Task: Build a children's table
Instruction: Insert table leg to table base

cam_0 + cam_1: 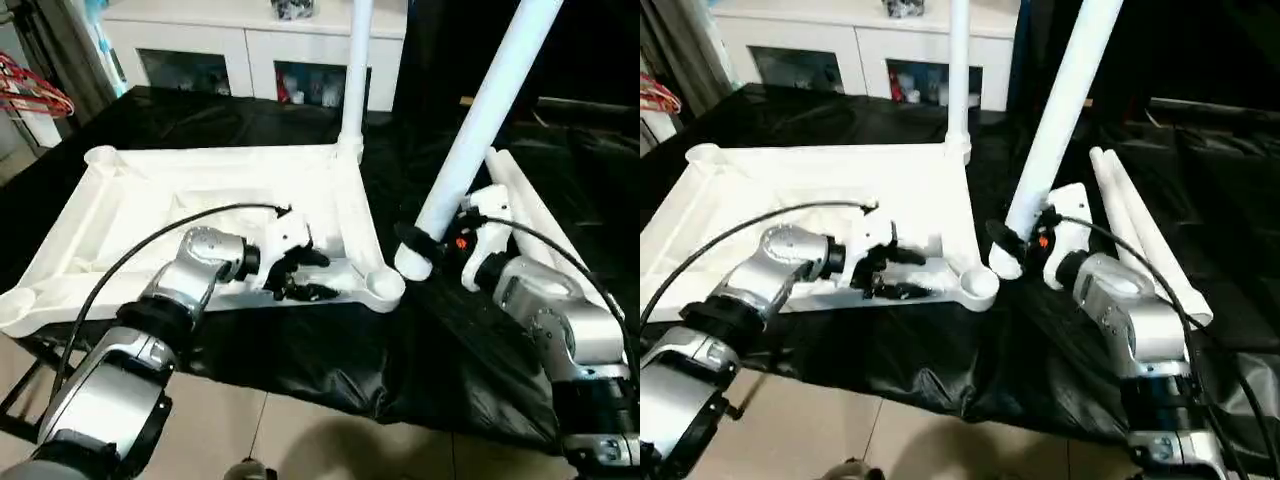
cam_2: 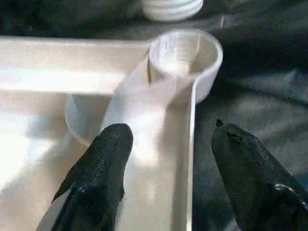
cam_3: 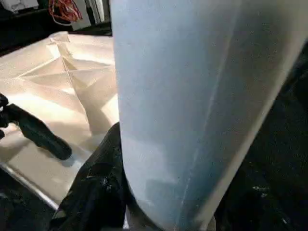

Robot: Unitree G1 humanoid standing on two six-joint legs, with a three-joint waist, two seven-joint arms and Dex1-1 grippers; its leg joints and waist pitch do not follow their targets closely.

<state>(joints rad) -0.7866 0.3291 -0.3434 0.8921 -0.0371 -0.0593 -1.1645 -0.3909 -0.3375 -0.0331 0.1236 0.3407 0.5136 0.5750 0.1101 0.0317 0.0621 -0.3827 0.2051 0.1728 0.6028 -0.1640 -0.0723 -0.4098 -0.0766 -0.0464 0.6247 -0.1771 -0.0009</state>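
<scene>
Lying upside down on the black-covered surface (image 1: 300,370), the white tabletop (image 1: 200,210) shows its ribbed underside and serves as the landmark: one leg (image 1: 357,70) already stands upright in its far right corner socket, while the near right socket (image 1: 383,285) is an open round cup with nothing in it, and the far left socket (image 1: 100,156) and near left socket (image 1: 15,305) look empty too. Just right of the near right socket, the right pincer (image 1: 432,240) is clamped on a second leg (image 1: 480,130), which leans away from the tabletop with its lower end beside that socket, not in it. The left pincer (image 1: 300,272) hovers over the tabletop's near rim close to the same socket, its fingers (image 2: 101,163) spread apart with the rim between them, gripping nothing. My worry is the lean: lowered at that slant, the leg's end would likely catch the socket lip, skid off onto the cloth, or push the unheld tabletop sideways. The upright leg could be knocked by the leaning one's long upper part if it swings. Two more legs (image 1: 530,205) lie together on the surface, further right of the tabletop, beyond the right arm.
</scene>
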